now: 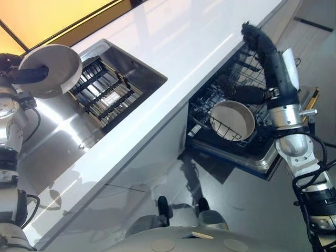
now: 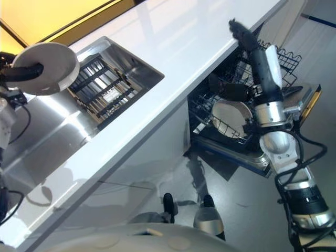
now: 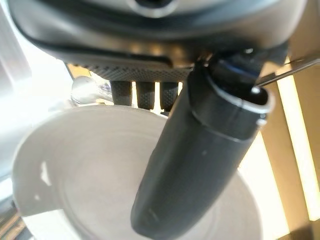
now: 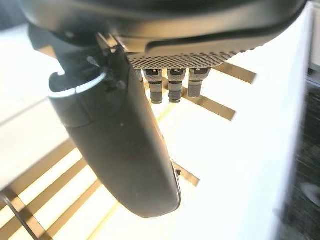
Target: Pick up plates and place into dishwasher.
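White plate [image 1: 52, 68] pinched in left hand [image 1: 26, 75], thumb across its face, above the steel sink [image 1: 131, 73]. Second plate [image 1: 232, 119] sits in the dishwasher rack [image 1: 210, 102]. Right hand [image 1: 251, 35] at countertop [image 1: 199, 31] edge, fingers straight, empty.

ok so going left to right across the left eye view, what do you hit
left hand pinching a plate → sink with its dark rack → white counter → plate in the dishwasher rack → right hand, raised over the counter edge
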Tool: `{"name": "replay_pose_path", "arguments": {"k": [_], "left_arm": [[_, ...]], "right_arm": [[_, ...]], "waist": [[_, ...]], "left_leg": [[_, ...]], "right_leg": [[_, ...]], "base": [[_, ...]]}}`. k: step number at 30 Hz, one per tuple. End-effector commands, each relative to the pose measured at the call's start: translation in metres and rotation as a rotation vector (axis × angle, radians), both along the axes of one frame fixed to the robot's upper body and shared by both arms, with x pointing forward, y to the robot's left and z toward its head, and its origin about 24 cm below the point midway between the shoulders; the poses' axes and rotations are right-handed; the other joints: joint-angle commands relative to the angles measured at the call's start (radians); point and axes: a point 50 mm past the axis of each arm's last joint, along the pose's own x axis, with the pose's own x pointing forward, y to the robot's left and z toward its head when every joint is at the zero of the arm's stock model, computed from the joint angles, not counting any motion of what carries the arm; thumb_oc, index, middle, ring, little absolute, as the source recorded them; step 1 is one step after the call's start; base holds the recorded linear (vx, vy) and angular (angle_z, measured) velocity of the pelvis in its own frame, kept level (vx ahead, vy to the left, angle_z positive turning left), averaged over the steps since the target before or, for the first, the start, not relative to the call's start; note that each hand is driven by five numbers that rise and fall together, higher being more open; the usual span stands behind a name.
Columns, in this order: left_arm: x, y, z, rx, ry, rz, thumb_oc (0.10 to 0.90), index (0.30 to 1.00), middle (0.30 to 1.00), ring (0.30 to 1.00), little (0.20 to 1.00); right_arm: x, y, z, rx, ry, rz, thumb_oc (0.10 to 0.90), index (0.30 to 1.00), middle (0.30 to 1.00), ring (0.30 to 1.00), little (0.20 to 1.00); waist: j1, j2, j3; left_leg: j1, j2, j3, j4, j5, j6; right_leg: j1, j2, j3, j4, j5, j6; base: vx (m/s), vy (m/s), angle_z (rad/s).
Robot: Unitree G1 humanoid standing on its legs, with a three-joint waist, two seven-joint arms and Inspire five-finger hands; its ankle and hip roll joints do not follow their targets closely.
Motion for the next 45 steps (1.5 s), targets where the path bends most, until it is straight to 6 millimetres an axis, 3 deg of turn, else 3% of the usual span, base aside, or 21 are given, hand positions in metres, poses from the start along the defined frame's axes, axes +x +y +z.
{"name": "replay_pose_path", "arguments": {"k": [1, 3, 6, 9, 13, 20, 29, 40, 42, 45], "left_arm": [[-0.011, -0.022, 0.112, 0.241, -0.393, -0.069, 0.1, 0.3, 0.3, 0.3, 0.2], [-0.009, -0.044, 0.119, 0.286, -0.422, -0.164, 0.1, 0.3, 0.3, 0.3, 0.2], [-0.008, -0.058, 0.124, 0.323, -0.437, -0.234, 0.1, 0.3, 0.3, 0.3, 0.2], [-0.006, -0.083, 0.13, 0.371, -0.467, -0.378, 0.1, 0.3, 0.3, 0.3, 0.2], [-0.006, -0.106, 0.132, 0.392, -0.494, -0.501, 0.1, 0.3, 0.3, 0.3, 0.2], [-0.003, -0.16, 0.121, 0.388, -0.51, -0.752, 0.1, 0.3, 0.3, 0.3, 0.2], [0.004, -0.196, 0.113, 0.352, -0.498, -0.886, 0.1, 0.3, 0.3, 0.3, 0.2], [0.0, -0.225, 0.087, 0.27, -0.468, -1.041, 0.1, 0.3, 0.3, 0.3, 0.2], [0.0, -0.228, 0.081, 0.26, -0.453, -1.057, 0.1, 0.3, 0.3, 0.3, 0.2], [0.0, -0.23, 0.075, 0.253, -0.432, -1.066, 0.1, 0.3, 0.3, 0.3, 0.2]], "right_arm": [[-0.013, 0.003, 0.065, -0.03, -0.366, 0.043, 0.8, 0.9, 0.9, 0.9, 0.9], [-0.015, 0.01, 0.077, -0.07, -0.411, 0.084, 0.8, 0.9, 0.9, 0.9, 0.9], [-0.011, 0.016, 0.082, -0.096, -0.356, 0.15, 0.8, 0.9, 0.9, 0.9, 0.9], [0.002, 0.028, 0.078, -0.098, -0.142, 0.295, 0.8, 0.9, 0.9, 0.9, 0.9], [0.013, 0.043, 0.07, -0.046, 0.004, 0.394, 0.8, 0.9, 0.9, 0.9, 0.9], [0.029, 0.083, 0.06, 0.065, 0.103, 0.523, 0.8, 0.9, 0.9, 0.9, 0.9], [0.032, 0.12, 0.055, 0.126, 0.119, 0.605, 0.8, 0.9, 0.9, 0.9, 0.9], [0.025, 0.134, 0.056, 0.197, 0.076, 0.618, 0.8, 0.9, 0.9, 0.9, 0.9], [0.023, 0.134, 0.056, 0.206, 0.059, 0.614, 0.1, 0.3, 0.3, 0.3, 0.2], [0.023, 0.134, 0.055, 0.199, 0.055, 0.609, 0.1, 0.3, 0.3, 0.3, 0.2]], "waist": [[0.028, 0.015, -0.149], [0.039, 0.005, -0.156], [0.045, -0.002, -0.161], [0.054, -0.014, -0.166], [0.066, -0.023, -0.171], [0.084, -0.037, -0.175], [0.084, -0.036, -0.185], [0.094, -0.046, -0.182], [0.095, -0.048, -0.181], [0.095, -0.05, -0.181]], "left_leg": [[0.065, -0.04, 0.003, 0.006, -0.121, -0.021], [0.064, -0.036, -0.004, 0.006, -0.118, -0.023], [0.064, -0.034, -0.009, 0.005, -0.115, -0.024], [0.064, -0.031, -0.009, 0.004, -0.11, -0.026], [0.063, -0.029, -0.01, 0.003, -0.106, -0.027], [0.063, -0.026, -0.011, 0.002, -0.104, -0.025], [0.065, -0.023, 0.003, 0.002, -0.103, -0.025], [0.066, -0.024, 0.006, 0.002, -0.105, -0.021], [0.067, -0.024, 0.007, 0.002, -0.106, -0.02], [0.068, -0.024, 0.008, 0.002, -0.106, -0.02]], "right_leg": [[-0.051, 0.051, -0.004, 0.08, -0.014, -0.003], [-0.047, 0.053, -0.012, 0.08, -0.014, -0.006], [-0.043, 0.055, -0.017, 0.077, -0.012, -0.008], [-0.036, 0.055, -0.03, 0.071, -0.01, -0.011], [-0.03, 0.054, -0.042, 0.063, -0.004, -0.015], [-0.024, 0.054, -0.055, 0.054, 0.001, -0.022], [-0.021, 0.056, -0.049, 0.043, 0.008, -0.023], [-0.015, 0.05, -0.061, 0.029, 0.017, -0.021], [-0.014, 0.05, -0.061, 0.028, 0.017, -0.021], [-0.012, 0.05, -0.059, 0.026, 0.019, -0.02]], "base": [[-0.04, -0.064, 0.07], [-0.05, -0.069, 0.06], [-0.04, -0.042, 0.06], [-0.06, -0.047, 0.09], [-0.03, -0.03, 0.07], [-0.04, -0.038, 0.05], [-0.01, -0.008, -0.01], [0.0, 0.0, 0.0], [0.0, 0.0, 0.0], [0.0, 0.0, 0.0]]}}
